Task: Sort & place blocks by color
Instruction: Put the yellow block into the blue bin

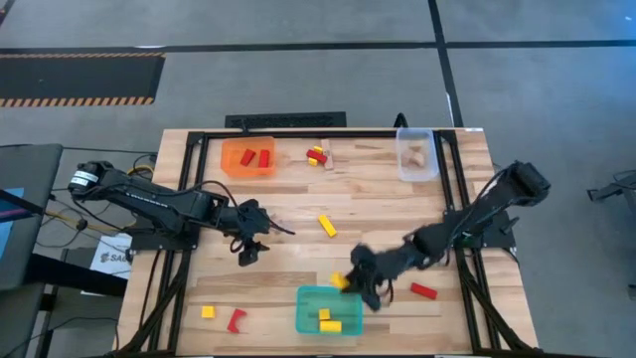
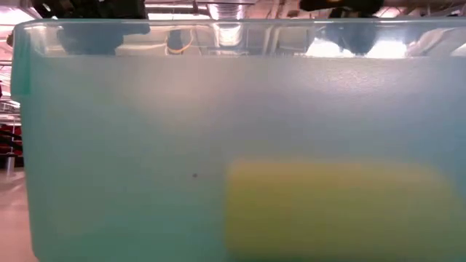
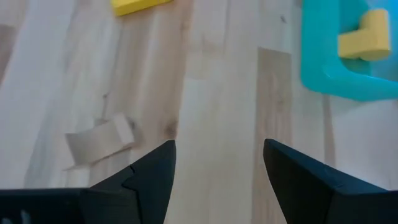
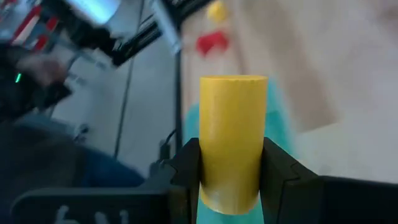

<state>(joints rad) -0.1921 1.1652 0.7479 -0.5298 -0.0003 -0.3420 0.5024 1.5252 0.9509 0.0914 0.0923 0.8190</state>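
The right gripper [image 4: 231, 171] has its two fingers clamped on a yellow block [image 4: 232, 140], which stands up between them in the right wrist view. From above, that gripper [image 1: 360, 281] sits low and centre in the frame, with the held block [image 1: 340, 281] showing just at the upper right corner of the teal tray [image 1: 307, 310]. Two more yellow blocks [image 1: 327, 320] already lie inside that tray; one of them looms as a yellow blur [image 2: 335, 207] through the tray wall in the low view.

The left gripper [image 1: 248, 249] hangs over bare wood left of centre, fingers apart and empty. Its wrist view shows a pale wooden block [image 3: 99, 140] just beside the fingertip [image 3: 163, 160], not touching it.

Elsewhere on the table [image 1: 378, 189]: a loose yellow block [image 1: 327, 226] in the middle, a red block [image 1: 423, 291] to the lower right, a yellow one [image 1: 208, 311] and a red one [image 1: 236, 320] at the lower left. The orange tray [image 1: 234, 159] at the upper left holds red blocks [image 1: 256, 157]; the clear tray [image 1: 417, 167] at the upper right holds pale wooden ones [image 1: 416, 153]. A small red-and-yellow cluster [image 1: 317, 156] lies between the trays.

The only legible writing is "SA", by the left arm's base.
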